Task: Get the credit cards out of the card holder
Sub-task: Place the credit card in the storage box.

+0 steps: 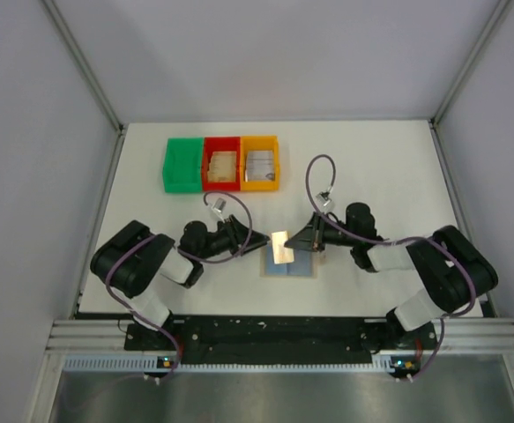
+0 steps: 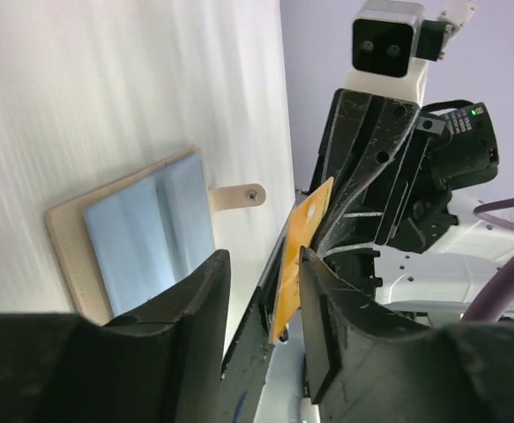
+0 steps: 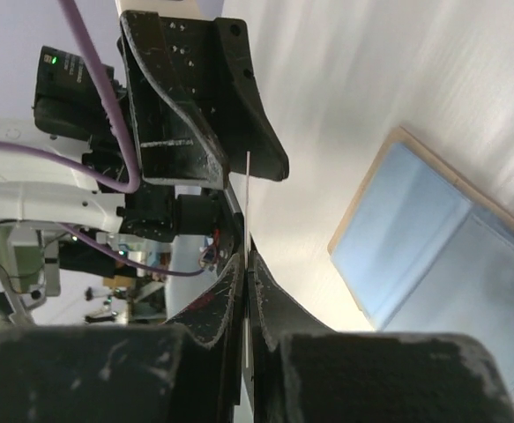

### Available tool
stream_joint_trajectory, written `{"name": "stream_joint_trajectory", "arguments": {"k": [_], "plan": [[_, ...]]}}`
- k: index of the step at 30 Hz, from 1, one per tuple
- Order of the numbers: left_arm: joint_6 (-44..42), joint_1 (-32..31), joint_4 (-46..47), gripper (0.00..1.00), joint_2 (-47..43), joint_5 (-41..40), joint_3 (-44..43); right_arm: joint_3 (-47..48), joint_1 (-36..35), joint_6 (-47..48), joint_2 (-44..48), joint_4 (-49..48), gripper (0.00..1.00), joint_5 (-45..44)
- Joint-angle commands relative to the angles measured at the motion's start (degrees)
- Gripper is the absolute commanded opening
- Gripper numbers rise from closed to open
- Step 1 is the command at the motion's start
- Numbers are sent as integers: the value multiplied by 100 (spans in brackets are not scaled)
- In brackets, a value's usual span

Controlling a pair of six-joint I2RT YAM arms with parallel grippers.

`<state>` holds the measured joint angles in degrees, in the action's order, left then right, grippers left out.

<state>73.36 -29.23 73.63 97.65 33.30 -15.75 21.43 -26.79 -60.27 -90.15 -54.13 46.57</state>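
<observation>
Near the middle of the white table (image 1: 389, 167), in the top view: card holder (image 1: 292, 264) spread open and flat, blue-grey lining up, tan rim around it, strap tab (image 2: 239, 196) sticking out from one edge. Straight toward 6 o'clock from the orange bin (image 1: 260, 162).

Over the holder's 11 o'clock corner: one tan-yellow credit card (image 1: 280, 247), raised off the table and roughly level. Right gripper (image 3: 246, 264) at 3 o'clock of it, fingers pressed together on the card, seen edge-on as a thin pale line in the right wrist view. Left gripper (image 2: 265, 264) at 9 o'clock, fingers apart, the card's free end just beyond their tips; contact with either finger impossible to tell.

At 12 o'clock, in a touching row: green bin (image 1: 182, 164), red bin (image 1: 221, 163) with tan cards inside, orange bin with grey cards inside.
</observation>
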Motion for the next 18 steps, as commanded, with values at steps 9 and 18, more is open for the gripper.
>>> {"name": "stream_joint_trajectory", "arguments": {"k": [9, 18], "plan": [[-3464, 709, -3859, 70, -2424, 1679, -1814, 1995, 16, 3484, 1219, 5330, 0, 634], [-5640, 682, -8074, 68, -2154, 2892, -4014, 3165, -204, 4717, 1518, 7161, 0, 1187]]}}
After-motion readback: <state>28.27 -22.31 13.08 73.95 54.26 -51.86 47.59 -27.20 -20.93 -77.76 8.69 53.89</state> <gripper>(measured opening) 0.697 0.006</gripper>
